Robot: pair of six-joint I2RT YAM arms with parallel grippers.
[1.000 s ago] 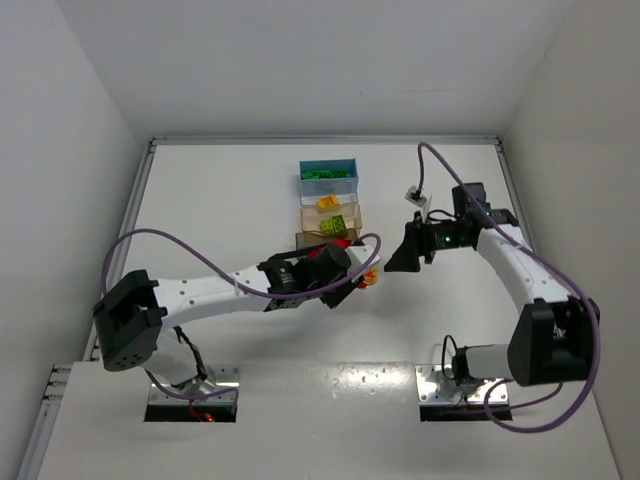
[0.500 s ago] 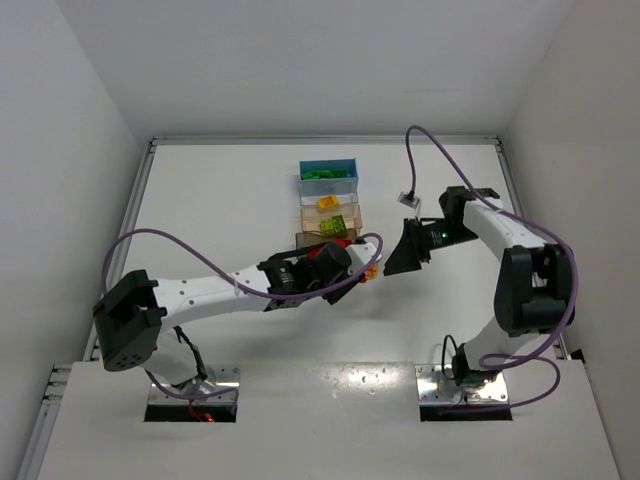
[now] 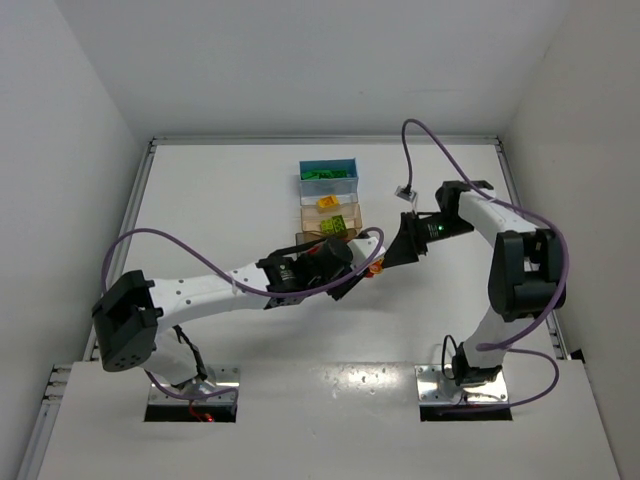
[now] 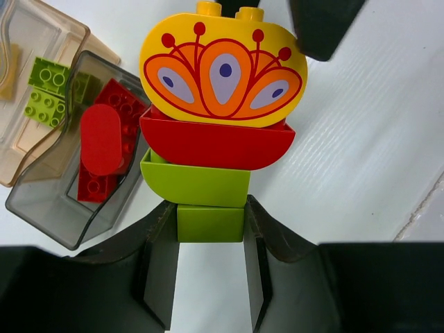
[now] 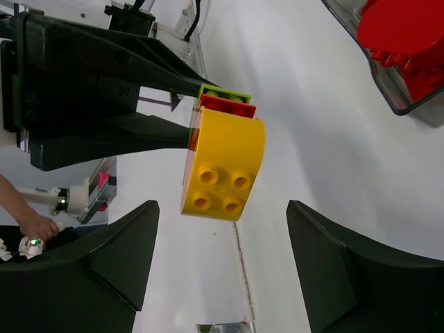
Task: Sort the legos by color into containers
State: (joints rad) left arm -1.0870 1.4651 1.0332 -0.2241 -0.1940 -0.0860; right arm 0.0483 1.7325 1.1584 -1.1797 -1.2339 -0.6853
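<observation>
- left gripper (image 4: 210, 208): jaws clamped on bottom green brick (image 4: 210, 223) of clump (image 4: 216, 118), held above table (image 4: 368, 139), just beside grey bin (image 4: 48, 208)
- right gripper (image 5: 220, 208): jaws wide apart, flanking clump's yellow end, no contact
- grey bin: red bricks (image 4: 104, 146) inside
- tan bin (image 4: 17, 156): green bricks (image 4: 45, 87) inside

Gloss and matt, side by side
The stacked clump of yellow, red and green plastic bricks (image 4: 215, 142) is smooth and shiny; the smoky grey translucent plastic bin (image 4: 48, 208) at its ten o'clock is glossy; the white table (image 4: 368, 139) looks matt.
</observation>
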